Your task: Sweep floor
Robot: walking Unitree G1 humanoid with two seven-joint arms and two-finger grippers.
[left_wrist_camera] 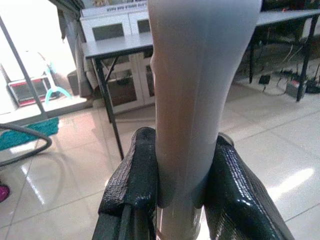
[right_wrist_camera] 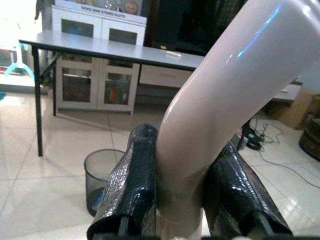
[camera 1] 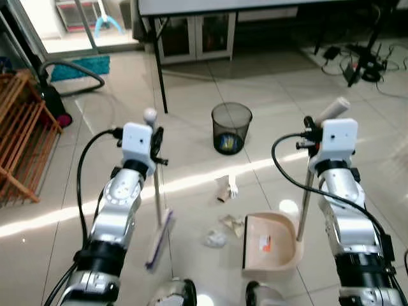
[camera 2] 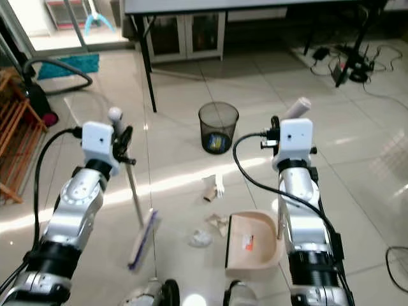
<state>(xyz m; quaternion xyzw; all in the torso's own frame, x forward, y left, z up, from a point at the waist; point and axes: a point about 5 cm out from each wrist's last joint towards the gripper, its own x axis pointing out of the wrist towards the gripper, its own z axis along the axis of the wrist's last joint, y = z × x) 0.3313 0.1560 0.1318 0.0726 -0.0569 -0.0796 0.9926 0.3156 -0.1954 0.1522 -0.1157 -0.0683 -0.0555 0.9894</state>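
Beige dustpan; black mesh bin; seemingly purple-edged broom

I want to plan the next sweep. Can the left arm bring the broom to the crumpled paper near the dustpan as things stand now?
Probably yes. The left gripper is shut on the broom handle, and its head rests on the floor just beside the crumpled paper. Bare tile lies between them, and the dustpan sits on the paper's far side.

Both silver arms are reaching forward and down, elbows bent, wrists raised. The left gripper is clamping its two black fingers around the broom handle, holding it near upright. The right gripper is pinching the dustpan handle between its fingers, just below the grip's bend, with the right arm extending alongside.
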